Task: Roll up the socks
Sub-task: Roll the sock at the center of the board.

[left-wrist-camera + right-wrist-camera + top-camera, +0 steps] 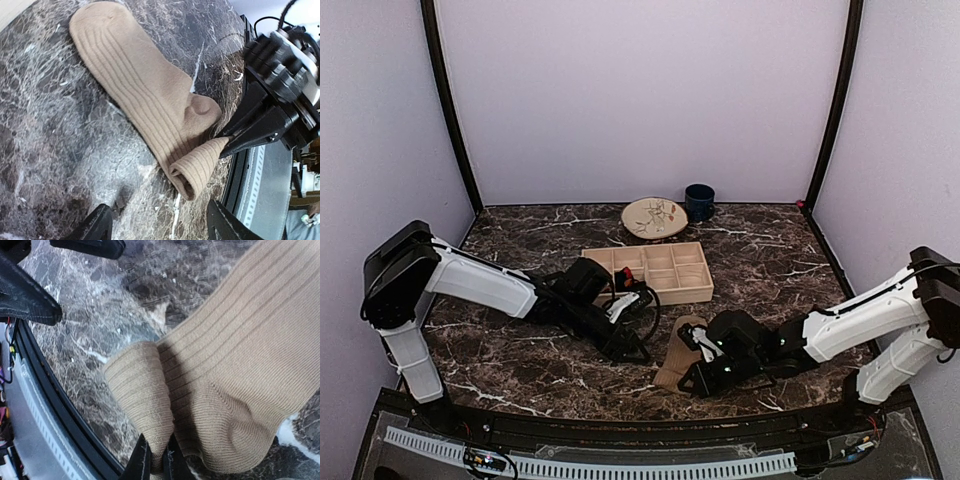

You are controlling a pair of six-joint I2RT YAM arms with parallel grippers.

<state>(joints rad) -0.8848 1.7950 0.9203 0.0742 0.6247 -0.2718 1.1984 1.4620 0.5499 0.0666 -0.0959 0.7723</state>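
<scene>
Where the tan ribbed sock (145, 95) lay on the dark marble table (40, 160), it sat near the front middle, between the two arms and just in front of a wooden compartment tray (692, 290). Most of its length was flat, ribs running lengthwise, with the heel bulging up near one end. Past the heel, that end was turned back over itself in a short, loose fold.

The right gripper (159, 461) had its fingers pressed together on the edge of this folded part, the fabric caught between the tips and lifted slightly off the stone. The left gripper (160, 222) faced the fold from the opposite side with its fingers (97, 225) spread wide. The rolled end lay just ahead of the gap between them, close but not touching either finger, and nothing sat between them.
</scene>
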